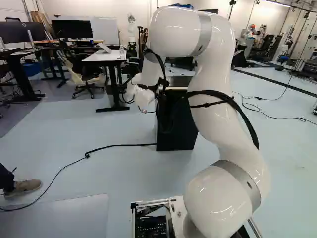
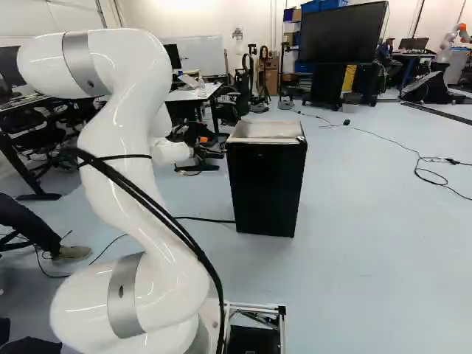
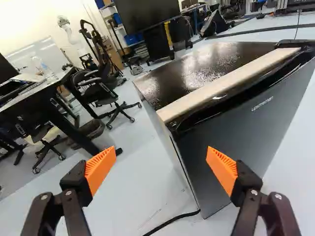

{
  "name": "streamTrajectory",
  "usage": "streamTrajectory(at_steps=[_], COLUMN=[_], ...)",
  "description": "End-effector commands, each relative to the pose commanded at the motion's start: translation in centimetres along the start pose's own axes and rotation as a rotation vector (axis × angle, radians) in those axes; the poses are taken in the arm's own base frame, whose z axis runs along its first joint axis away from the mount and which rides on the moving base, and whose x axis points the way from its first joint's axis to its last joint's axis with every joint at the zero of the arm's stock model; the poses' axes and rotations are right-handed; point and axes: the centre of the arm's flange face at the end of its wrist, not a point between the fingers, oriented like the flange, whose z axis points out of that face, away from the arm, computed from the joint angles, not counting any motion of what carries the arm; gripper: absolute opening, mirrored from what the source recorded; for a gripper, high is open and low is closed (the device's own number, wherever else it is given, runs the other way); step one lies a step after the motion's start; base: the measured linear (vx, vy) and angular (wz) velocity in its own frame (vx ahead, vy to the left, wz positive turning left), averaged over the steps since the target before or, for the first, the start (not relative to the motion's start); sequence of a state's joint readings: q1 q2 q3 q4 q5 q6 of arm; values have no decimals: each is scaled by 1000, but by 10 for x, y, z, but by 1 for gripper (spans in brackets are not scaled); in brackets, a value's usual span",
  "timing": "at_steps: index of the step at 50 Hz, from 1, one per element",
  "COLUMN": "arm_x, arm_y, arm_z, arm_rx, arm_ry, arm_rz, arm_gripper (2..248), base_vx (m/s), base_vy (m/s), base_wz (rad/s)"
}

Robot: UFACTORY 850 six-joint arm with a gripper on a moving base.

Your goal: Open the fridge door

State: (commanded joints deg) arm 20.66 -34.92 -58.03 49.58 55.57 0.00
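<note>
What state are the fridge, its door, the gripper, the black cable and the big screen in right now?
Fridge: upright on the floor.
Fridge door: closed.
Gripper: open, holding nothing, not touching the door.
Black cable: lying along the floor, reaching the fridge.
Big screen: dark.

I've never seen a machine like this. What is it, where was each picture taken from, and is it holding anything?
It is a white robot arm on a moving base. Two pictures look past it from cameras on the base, one to its left, one to its right. The third looks out from the arm's wrist, along its black gripper: two fingers with orange pads, spread apart and holding nothing. Ahead, a dark fridge stands on the floor, its door apparently closed, with a black cable running to its foot.
</note>
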Motion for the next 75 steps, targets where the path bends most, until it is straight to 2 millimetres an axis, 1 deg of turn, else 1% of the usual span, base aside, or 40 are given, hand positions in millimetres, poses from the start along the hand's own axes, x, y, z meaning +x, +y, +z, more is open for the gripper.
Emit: streamTrajectory(at_steps=[25, 75], arm_x=[-25, -18], arm_y=[6, 12], arm_z=[17, 38], arm_rx=[-30, -91], arm_ry=[-13, 48], arm_rz=[-16, 28], arm_gripper=[247, 247], base_vx=[0, 0], base_vy=[0, 0], base_wz=[0, 0])
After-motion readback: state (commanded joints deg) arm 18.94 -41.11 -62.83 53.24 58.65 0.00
